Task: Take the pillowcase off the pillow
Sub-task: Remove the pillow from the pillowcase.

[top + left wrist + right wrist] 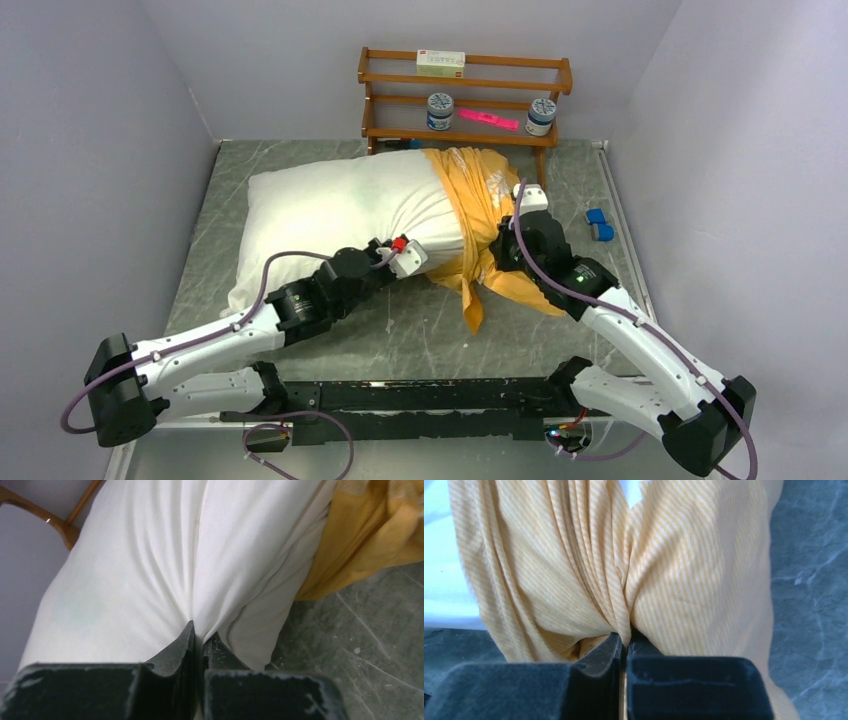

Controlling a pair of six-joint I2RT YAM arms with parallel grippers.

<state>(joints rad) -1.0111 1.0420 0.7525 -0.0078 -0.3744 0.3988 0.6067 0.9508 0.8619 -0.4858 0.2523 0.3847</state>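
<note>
The big white pillow (345,205) lies across the table, most of it bare. The orange-yellow pillowcase (478,195) is bunched over its right end, with a loose tail (472,300) hanging toward the front. My left gripper (412,250) is at the pillow's front edge, shut on a pinched fold of the white pillow (150,570). Creases run out from its fingertips (187,637). My right gripper (510,215) is shut on a gathered fold of the pillowcase (574,570), striped yellow up close. White pillow (444,570) shows past the cloth at the left.
A wooden shelf (465,95) stands at the back with two jars (440,110), a pink item (488,119) and a box (440,63). Two small blue blocks (599,224) lie at the right. Grey walls close in left, right and back.
</note>
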